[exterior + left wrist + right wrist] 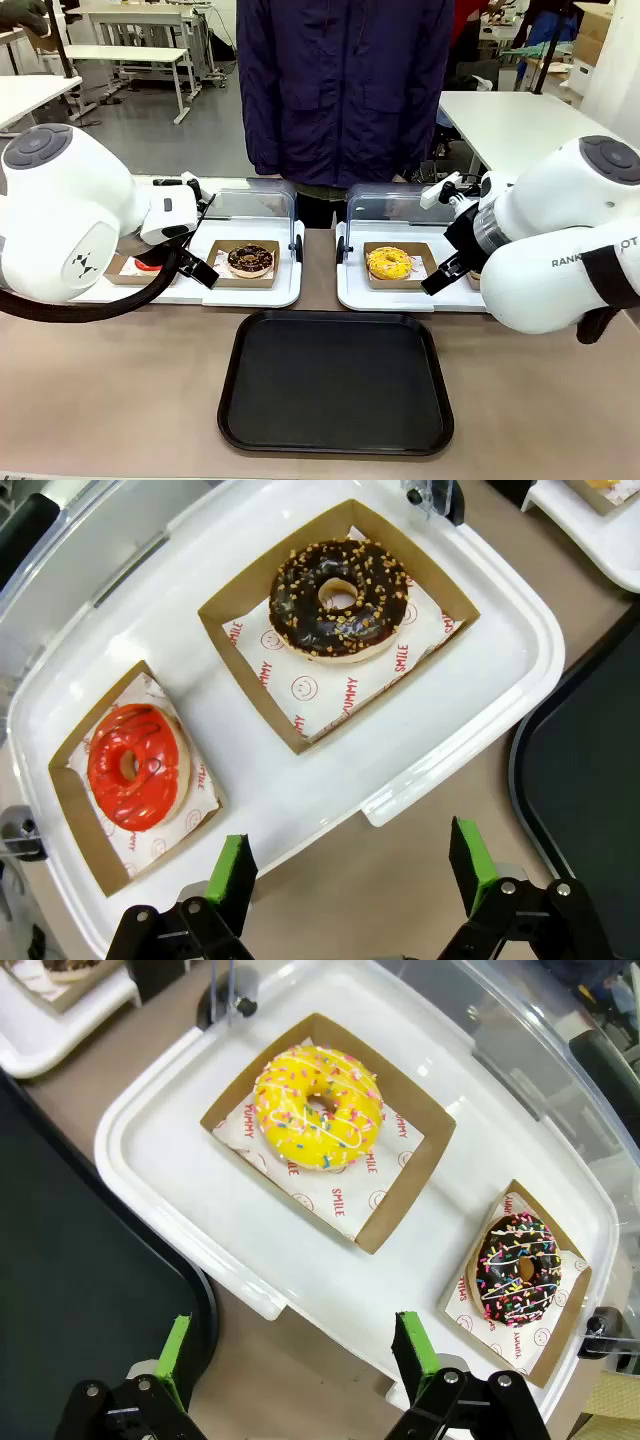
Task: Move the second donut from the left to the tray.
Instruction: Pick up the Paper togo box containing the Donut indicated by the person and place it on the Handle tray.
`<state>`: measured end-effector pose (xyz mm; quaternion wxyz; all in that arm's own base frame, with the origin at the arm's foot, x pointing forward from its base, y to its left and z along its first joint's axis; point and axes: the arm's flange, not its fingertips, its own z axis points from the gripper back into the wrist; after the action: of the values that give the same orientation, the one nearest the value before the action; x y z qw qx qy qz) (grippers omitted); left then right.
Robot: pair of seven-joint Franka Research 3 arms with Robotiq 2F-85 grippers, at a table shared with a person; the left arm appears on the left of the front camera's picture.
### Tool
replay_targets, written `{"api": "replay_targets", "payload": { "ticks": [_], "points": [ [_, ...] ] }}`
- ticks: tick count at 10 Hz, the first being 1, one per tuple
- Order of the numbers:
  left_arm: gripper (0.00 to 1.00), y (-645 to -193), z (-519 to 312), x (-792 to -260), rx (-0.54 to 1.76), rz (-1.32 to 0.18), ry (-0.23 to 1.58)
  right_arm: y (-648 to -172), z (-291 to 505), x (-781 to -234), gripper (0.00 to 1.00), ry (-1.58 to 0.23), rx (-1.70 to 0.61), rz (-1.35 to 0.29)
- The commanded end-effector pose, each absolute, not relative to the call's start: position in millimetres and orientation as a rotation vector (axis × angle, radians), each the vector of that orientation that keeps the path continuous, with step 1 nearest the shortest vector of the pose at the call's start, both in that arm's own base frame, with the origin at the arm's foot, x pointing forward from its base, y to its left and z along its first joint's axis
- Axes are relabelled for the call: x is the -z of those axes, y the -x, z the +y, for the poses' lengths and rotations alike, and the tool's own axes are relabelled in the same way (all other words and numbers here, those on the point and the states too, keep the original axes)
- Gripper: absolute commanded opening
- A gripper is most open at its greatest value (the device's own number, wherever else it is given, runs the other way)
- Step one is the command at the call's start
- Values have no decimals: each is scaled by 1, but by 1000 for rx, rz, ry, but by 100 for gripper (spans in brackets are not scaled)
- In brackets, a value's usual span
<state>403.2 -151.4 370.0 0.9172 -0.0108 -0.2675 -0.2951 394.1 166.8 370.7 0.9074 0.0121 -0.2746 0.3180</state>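
Your left gripper (350, 865) is hovering with its green-padded fingers (232, 868) spread wide and gripping nothing; bare tabletop is showing in the gap between them. The second donut from the left (338, 600), chocolate-glazed with tan sprinkles, is sitting in its brown cardboard square (258, 695) well beyond the fingertips, roughly in line with that gap. The red donut (132, 765) is lying nearer, out past one finger. Both are resting on the white display tray (300, 790), whose rim is running just ahead of the fingertips. The tray (590, 800), black, is lying past the other finger, apart from the donut.

Your right gripper (295, 1350) is also holding its fingers wide apart and empty, with the yellow donut (318, 1108) ahead of the gap and a dark donut with coloured sprinkles (517, 1270) off to one side.
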Motion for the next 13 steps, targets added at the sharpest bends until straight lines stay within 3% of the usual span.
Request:
{"api": "replay_targets", "payload": {
  "ticks": [1, 11, 13],
  "points": [
    [100, -403, -151, -370, 607, -551, 22, -394, 167, -371, 100, -25, -656, -567],
    [100, -403, -151, -370, 607, -550, 22, -394, 167, -371, 100, -24, -657, -567],
    [100, -429, -145, -433, 640, -546, 106, -420, 151, -444, 100, -65, -611, -603]
  ]
}}
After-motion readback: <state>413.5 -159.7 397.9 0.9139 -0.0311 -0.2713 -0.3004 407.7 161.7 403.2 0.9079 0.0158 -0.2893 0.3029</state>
